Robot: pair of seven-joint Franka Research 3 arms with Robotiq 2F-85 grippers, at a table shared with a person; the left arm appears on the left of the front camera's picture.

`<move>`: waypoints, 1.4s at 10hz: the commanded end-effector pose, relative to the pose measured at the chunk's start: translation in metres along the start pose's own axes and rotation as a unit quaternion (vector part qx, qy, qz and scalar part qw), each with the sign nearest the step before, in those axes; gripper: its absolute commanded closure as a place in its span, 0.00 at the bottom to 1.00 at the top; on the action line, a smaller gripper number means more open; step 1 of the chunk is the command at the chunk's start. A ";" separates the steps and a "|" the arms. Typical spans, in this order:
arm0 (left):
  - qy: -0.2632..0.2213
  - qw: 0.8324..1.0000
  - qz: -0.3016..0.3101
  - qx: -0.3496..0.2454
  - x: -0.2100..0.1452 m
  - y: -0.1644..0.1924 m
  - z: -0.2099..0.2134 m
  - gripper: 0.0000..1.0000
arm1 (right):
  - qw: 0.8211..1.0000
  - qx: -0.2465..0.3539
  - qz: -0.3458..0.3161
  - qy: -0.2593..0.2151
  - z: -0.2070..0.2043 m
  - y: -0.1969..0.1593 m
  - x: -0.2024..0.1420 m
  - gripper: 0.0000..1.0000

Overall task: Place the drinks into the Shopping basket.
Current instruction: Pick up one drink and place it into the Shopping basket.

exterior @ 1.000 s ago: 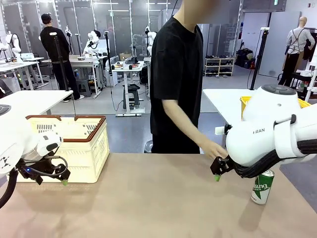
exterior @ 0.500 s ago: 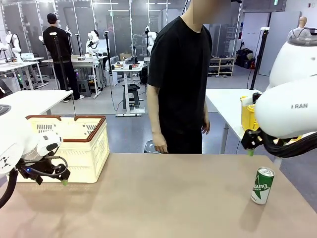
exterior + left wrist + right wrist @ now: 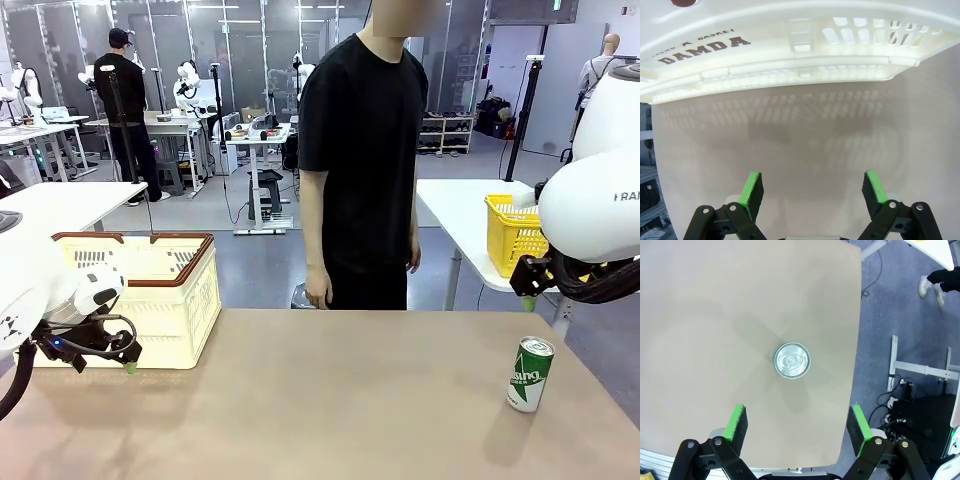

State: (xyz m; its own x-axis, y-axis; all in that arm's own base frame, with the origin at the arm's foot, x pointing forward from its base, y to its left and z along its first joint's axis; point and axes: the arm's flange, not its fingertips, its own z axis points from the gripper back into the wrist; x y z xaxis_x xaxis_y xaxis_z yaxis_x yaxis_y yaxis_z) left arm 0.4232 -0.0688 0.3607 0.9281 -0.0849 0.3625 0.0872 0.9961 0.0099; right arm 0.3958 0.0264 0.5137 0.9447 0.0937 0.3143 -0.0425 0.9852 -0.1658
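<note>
Nearest, by the right edge of the table (image 3: 320, 410): one green can (image 3: 530, 374) with white markings, upright on the bare top, touched by neither gripper. By the left edge, at about the same depth: left gripper (image 3: 105, 363), low over the tabletop, jaws spread wide, nothing between the green pads (image 3: 753, 187), facing the lettered side wall of the basket. Just behind it, at the far left corner: Shopping basket (image 3: 170, 300), cream-white and slotted, reddish-brown rim, "DAMDA" in dark print; contents not discernible. Above the right edge, higher than the can and apart from it: right gripper (image 3: 797, 427), pointed down at a slant, the can's silver lid in its camera's view, jaws likewise wide and empty. At the far edge, mid-table: standing person (image 3: 365, 160) in a black shirt, arms hanging, hands empty. Beyond, on a separate white table: yellow mesh basket (image 3: 510, 235).
</note>
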 end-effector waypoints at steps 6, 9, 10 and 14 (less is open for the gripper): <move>0.001 1.000 0.007 0.000 0.000 0.000 0.000 0.00 | 0.997 0.054 0.008 0.047 -0.054 -0.020 0.032 0.00; 0.001 1.000 0.007 0.000 0.000 0.000 0.000 0.00 | 0.995 0.073 0.005 0.074 -0.086 -0.019 0.036 0.00; 0.001 1.000 0.007 0.000 0.000 0.000 0.000 0.00 | 0.994 0.080 0.005 0.076 -0.097 -0.019 0.038 0.00; 0.001 1.000 0.007 0.000 0.000 0.000 0.000 0.00 | 0.993 0.077 -0.005 0.092 -0.129 -0.018 0.035 0.00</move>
State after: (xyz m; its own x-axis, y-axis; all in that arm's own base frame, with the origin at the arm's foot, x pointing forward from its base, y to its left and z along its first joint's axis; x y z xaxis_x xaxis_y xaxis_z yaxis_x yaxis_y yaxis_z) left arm 0.4232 -0.0688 0.3608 0.9280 -0.0848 0.3628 0.0872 0.9961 0.0099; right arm 0.4648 -0.0011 0.4115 0.9901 0.0655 0.1243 -0.0630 0.9977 -0.0245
